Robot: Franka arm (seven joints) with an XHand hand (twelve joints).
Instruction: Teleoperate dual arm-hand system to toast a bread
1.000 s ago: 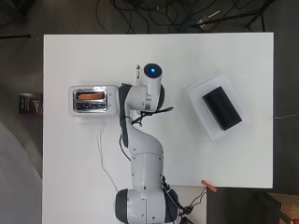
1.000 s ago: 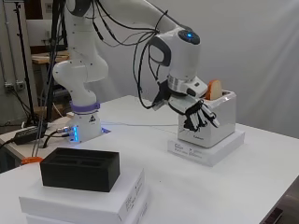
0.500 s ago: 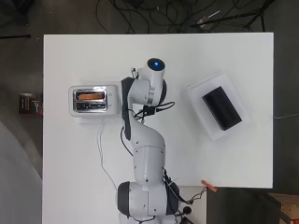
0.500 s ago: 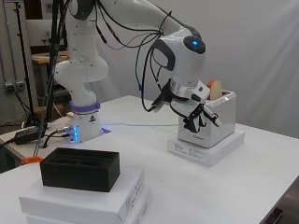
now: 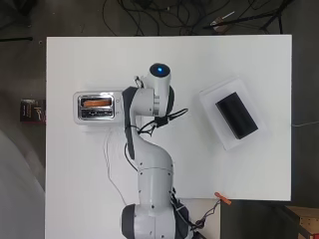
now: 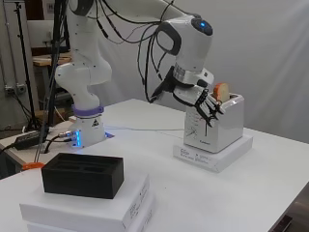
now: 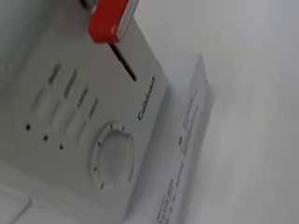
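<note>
The hand (image 6: 205,107) sits mid-frame in the side view, fingers spread, holding nothing, right at the toaster's (image 6: 215,126) control face. Bread (image 6: 221,90) sticks up from the slot. I'd press the red lever (image 7: 108,19) straight down until it latches.

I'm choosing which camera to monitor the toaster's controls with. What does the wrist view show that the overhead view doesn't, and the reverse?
Of the two, only the wrist view shows the toaster's front panel: the red lever at its slot, the dial and the small buttons.

Of the two, only the overhead view shows the bread in the top slot, the arm, and the black box on its white tray.

Both show the toaster, the white base under it, and the table.
</note>
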